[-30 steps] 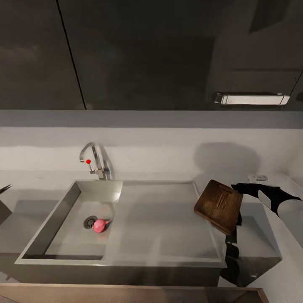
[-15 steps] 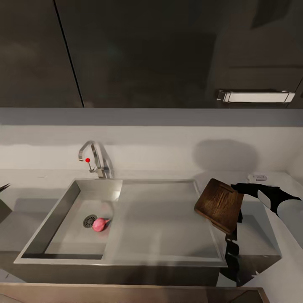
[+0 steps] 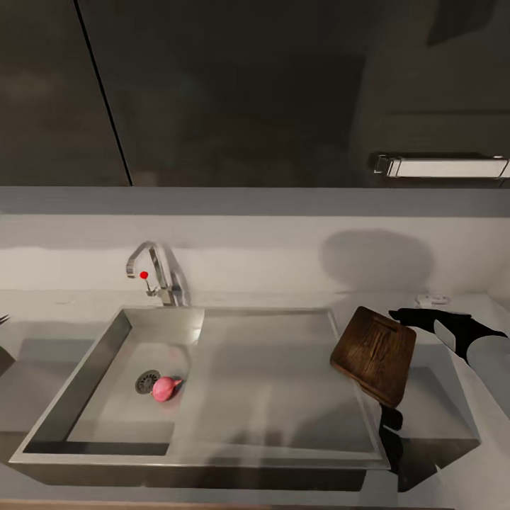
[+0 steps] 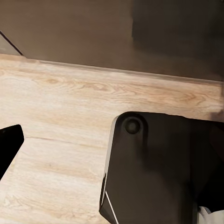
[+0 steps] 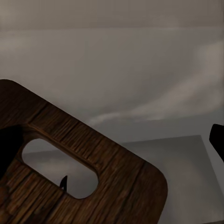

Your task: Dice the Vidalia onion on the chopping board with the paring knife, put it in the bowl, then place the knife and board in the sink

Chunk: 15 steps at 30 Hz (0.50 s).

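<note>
Head view: a steel sink (image 3: 85, 382) is set into a grey tabletop (image 3: 453, 418) below dark cabinets, with a chrome faucet (image 3: 152, 269) behind the basin. The onion (image 3: 165, 388), small and pink, lies on the basin floor just beside the round drain (image 3: 147, 381). At the right, the black right gripper (image 3: 405, 316) is open at the upper corner of the board (image 3: 374, 354), which rests tilted on the drainboard's (image 3: 269, 375) right edge. Left wrist view: pale wood floor (image 4: 56, 121), a dark wall and part of the robot's black base (image 4: 154, 172); one dark finger (image 4: 9, 142) edges in, and I cannot tell whether the left fingers are released or clenched. Right wrist view: the board's slot handle (image 5: 60, 172) sits close to the lens, a dark finger (image 5: 9, 149) lying over the wood beside it, the gripper wide open, with the grey wall behind.
</note>
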Tool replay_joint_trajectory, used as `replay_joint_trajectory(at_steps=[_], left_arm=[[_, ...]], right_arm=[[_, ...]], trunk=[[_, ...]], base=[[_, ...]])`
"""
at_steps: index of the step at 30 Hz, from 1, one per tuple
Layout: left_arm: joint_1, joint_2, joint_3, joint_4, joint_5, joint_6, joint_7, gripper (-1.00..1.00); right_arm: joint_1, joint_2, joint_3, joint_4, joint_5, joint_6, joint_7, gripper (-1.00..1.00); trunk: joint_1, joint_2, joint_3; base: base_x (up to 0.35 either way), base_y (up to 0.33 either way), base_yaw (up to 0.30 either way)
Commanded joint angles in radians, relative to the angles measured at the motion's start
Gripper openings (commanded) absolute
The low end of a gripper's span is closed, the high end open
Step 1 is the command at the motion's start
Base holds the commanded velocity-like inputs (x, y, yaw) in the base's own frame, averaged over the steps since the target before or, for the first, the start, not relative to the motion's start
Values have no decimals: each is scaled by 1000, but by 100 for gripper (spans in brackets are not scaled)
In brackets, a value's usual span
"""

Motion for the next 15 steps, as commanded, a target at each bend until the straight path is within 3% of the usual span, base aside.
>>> replay_joint_trajectory(at_steps=[1, 15], left_arm=[[0, -1, 5, -2, -3, -1, 0, 100], [0, -1, 5, -2, -2, -1, 0, 100]], right_arm=[[0, -1, 1, -2, 0, 6, 4, 100], [0, -4, 1, -3, 2, 5, 0, 100]], trunk=[[1, -2, -2], [1, -2, -15]], base=[[3, 0, 0], [0, 0, 0]])
